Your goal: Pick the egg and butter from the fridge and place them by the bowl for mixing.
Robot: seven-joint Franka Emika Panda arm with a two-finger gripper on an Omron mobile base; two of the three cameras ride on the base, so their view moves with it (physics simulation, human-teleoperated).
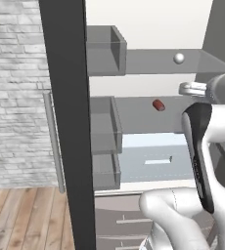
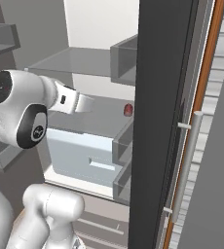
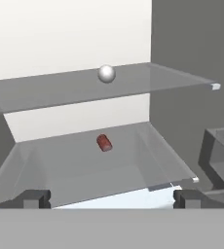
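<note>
I see flat, even rendered light in all three views, with no visible lamp. The fridge (image 1: 68,122) interior back wall is the brightest area, nearly blown to plain white in my hand view and both base views. The door edges read dark and uniform, with almost no shading. Shadows are faint: barely any under the red can (image 3: 103,143) or under the egg (image 3: 106,73). The glass shelves (image 3: 84,87) look hazy grey, without sharp glare. My arm's white shell shows a mild gradient. Everything is slightly soft and coarse, edges a little jagged; I notice no edge distortion.
</note>
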